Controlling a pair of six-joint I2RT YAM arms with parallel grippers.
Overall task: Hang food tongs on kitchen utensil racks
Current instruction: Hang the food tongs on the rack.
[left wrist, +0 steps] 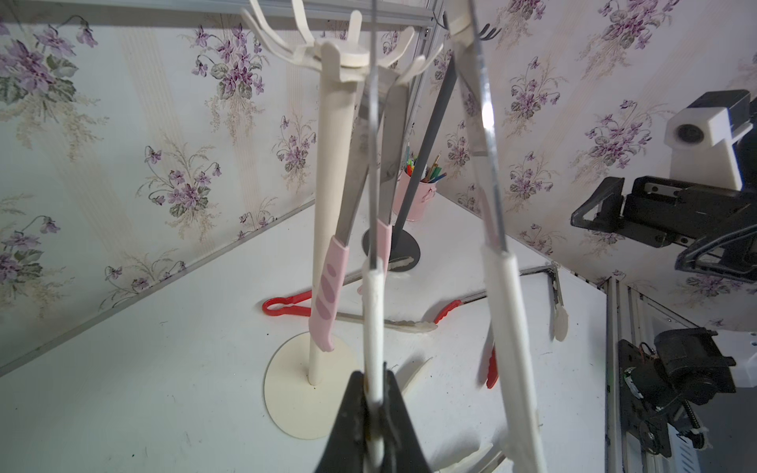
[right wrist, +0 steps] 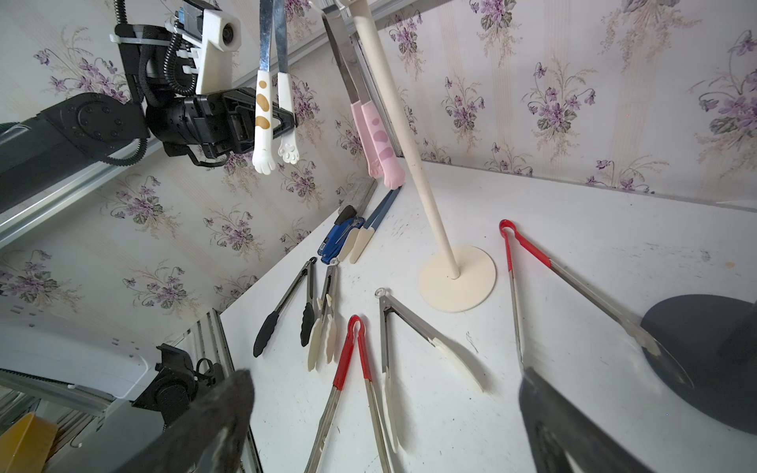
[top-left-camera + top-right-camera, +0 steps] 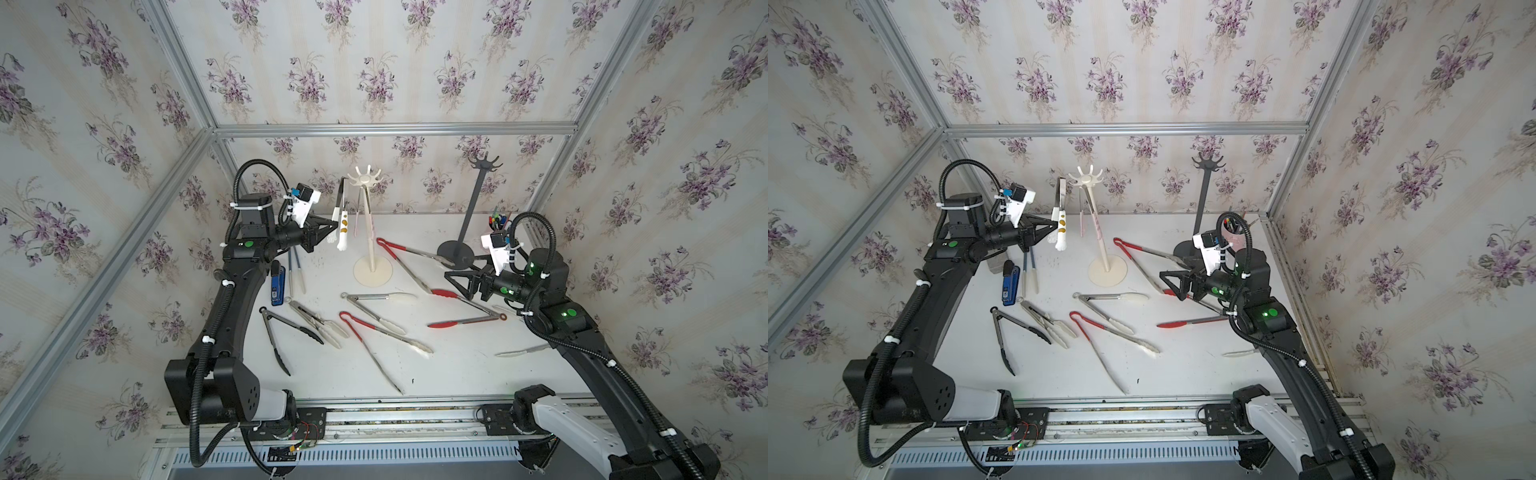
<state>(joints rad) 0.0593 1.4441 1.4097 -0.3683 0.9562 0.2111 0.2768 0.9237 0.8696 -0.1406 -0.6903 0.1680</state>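
Black arms (image 3: 232,307), white base links (image 3: 272,405), ribbed cables (image 3: 194,432), green lights (image 3: 248,244)

Your left arm (image 3: 232,299) rises from its base at 7 o'clock in both top views. It bends and sends its wrist (image 3: 286,237) level toward 3 o'clock, where the raised left gripper (image 3: 335,226) has its jaws pinched tight on one white leg of the tongs (image 3: 341,235). Your right arm (image 3: 602,361) climbs from 5 o'clock and points its wrist (image 3: 509,289) toward 9 o'clock, lower than the left one, and the right gripper (image 3: 457,286) hangs with its jaws spread wide, gripping nothing.
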